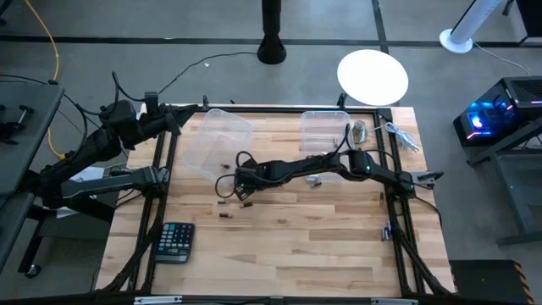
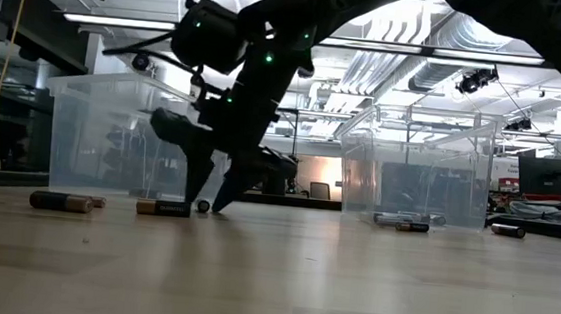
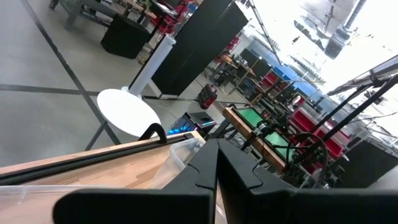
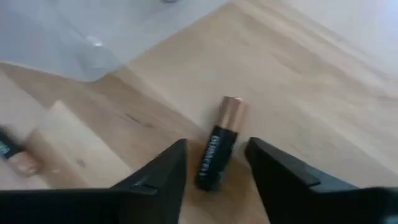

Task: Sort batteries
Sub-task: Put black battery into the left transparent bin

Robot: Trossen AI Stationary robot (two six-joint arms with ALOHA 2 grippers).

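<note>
Down at the pale wooden plank counter (image 1: 288, 229), your right pincer (image 4: 216, 163) stands with its dark fingers spread, straddling a black cylindrical battery with a copper-coloured end (image 4: 219, 152) that lies flat on the wood; neither finger has clamped it. From above, that right pincer (image 1: 240, 182) sits left of the counter's middle, with more small dark batteries (image 1: 225, 215) scattered just beside it. Nearer you, at the front left corner, lies a black calculator with pale keys (image 1: 174, 241). Farther back stand two clear plastic bins, the left one (image 1: 218, 140) tilted askew, the right one (image 1: 326, 129) square to the far edge. Your left pincer (image 3: 214, 177) is clenched shut, holding nothing, parked off the counter's far left corner.
</note>
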